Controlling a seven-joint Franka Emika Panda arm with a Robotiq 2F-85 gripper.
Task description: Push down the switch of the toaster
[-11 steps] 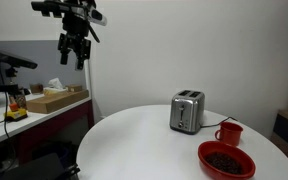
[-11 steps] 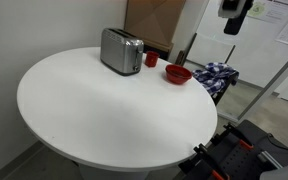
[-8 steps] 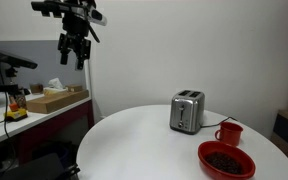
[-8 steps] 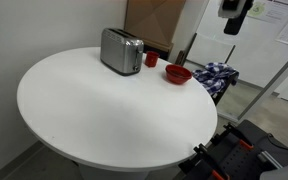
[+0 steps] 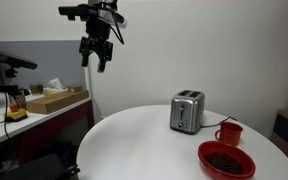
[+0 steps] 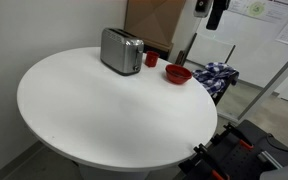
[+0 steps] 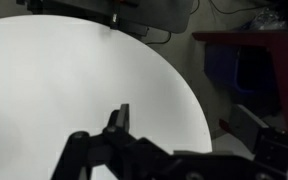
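A silver two-slot toaster (image 5: 187, 111) stands on the round white table (image 5: 134, 145), toward its far side; it also shows in an exterior view (image 6: 121, 50). Its switch is too small to make out. My gripper (image 5: 96, 57) hangs high in the air, well off to the side of the toaster and beyond the table's edge, also seen in an exterior view (image 6: 214, 16). Its fingers are apart and hold nothing. In the wrist view the gripper (image 7: 189, 118) looks down on the table's white top (image 7: 64, 70); the toaster is out of that view.
A red mug (image 5: 229, 133) and a red bowl of dark pieces (image 5: 226, 159) stand next to the toaster, also seen in an exterior view as mug (image 6: 151, 59) and bowl (image 6: 178, 74). A side bench with boxes (image 5: 49, 100) stands beyond the table.
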